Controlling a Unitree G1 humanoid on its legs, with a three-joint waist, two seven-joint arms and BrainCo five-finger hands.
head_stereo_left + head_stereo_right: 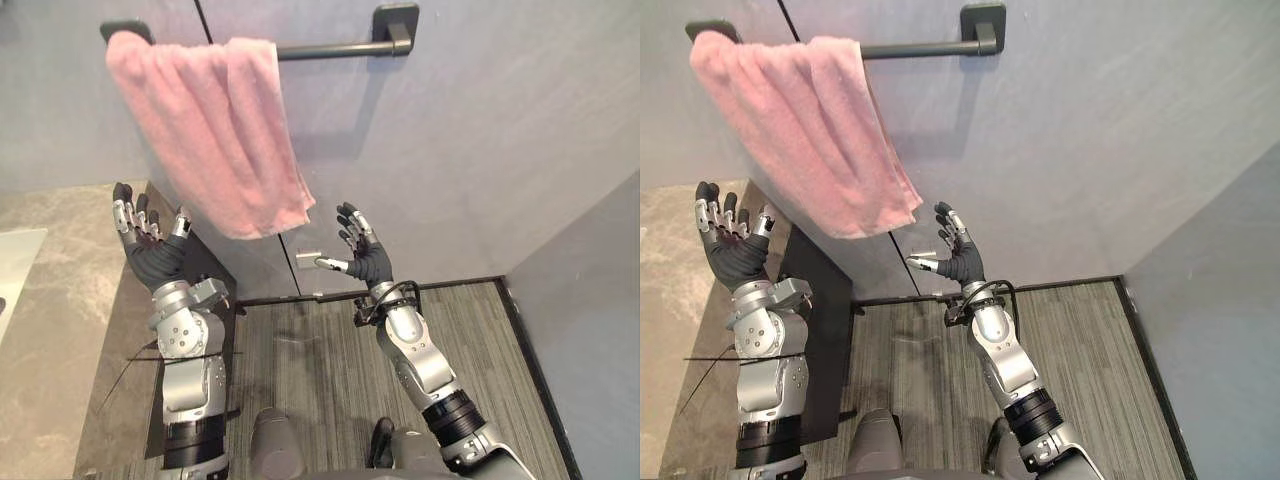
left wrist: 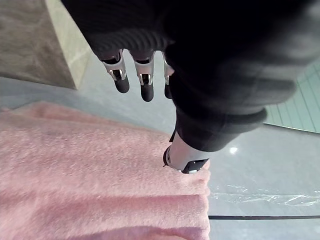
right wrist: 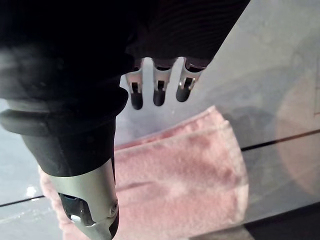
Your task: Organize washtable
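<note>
Pink towel [image 1: 210, 140] hangs over the dark bar [image 1: 335, 47] on the grey wall [image 1: 470, 150], bunched toward the bar's left end, lower edge slanting. Our left hand [image 1: 150, 245] is up just below-left of it and our right hand [image 1: 362, 255] below-right, both w/ fingers spread, holding nothing, apparently clear of the cloth. We judge this is the towel-straightening step: next, both hands leave the towel as it hangs & the left moves out over the counter. Stone counter [image 1: 55, 300] is cut off at left, so its contents are unseen.
</note>
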